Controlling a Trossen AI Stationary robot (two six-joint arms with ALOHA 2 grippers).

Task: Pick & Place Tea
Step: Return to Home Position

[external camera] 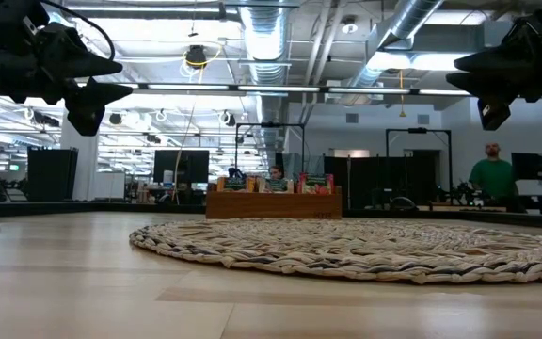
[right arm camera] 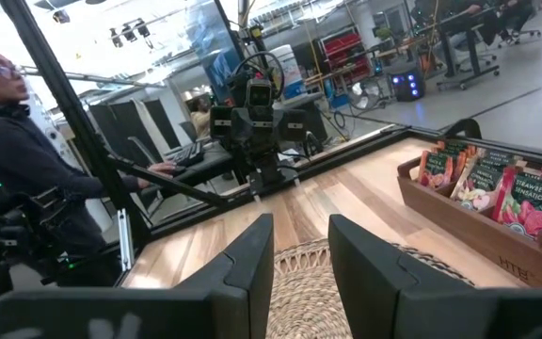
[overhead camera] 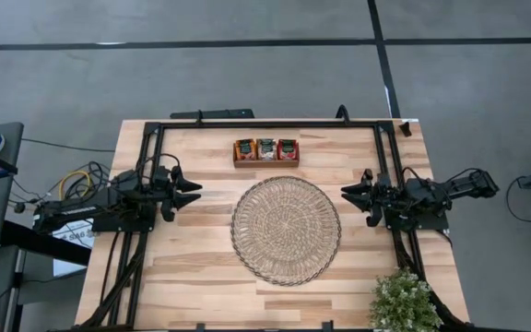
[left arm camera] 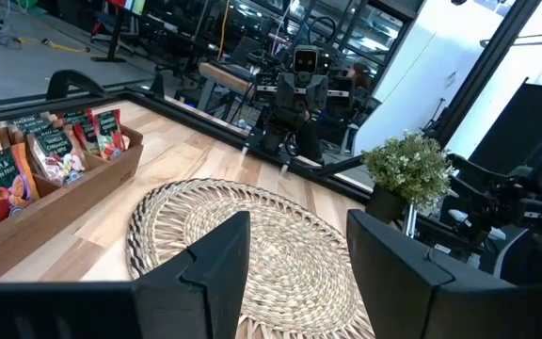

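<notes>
bright overhead strip lights [external camera: 205,87], soft shadows, low view seemingly backlit.

Big open robotics lab, this one: bare silver ducts [external camera: 269,38] and strip lights run overhead, and dark monitors [external camera: 181,166] line the far benches. Grey concrete floor [overhead camera: 247,78] lies all round the wooden table [overhead camera: 192,267], and a person [right arm camera: 17,151] is at a desk just beyond it.

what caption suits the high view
Left gripper and right gripper open at the table sides; tea packets in the wooden tray beyond the woven mat.
</notes>
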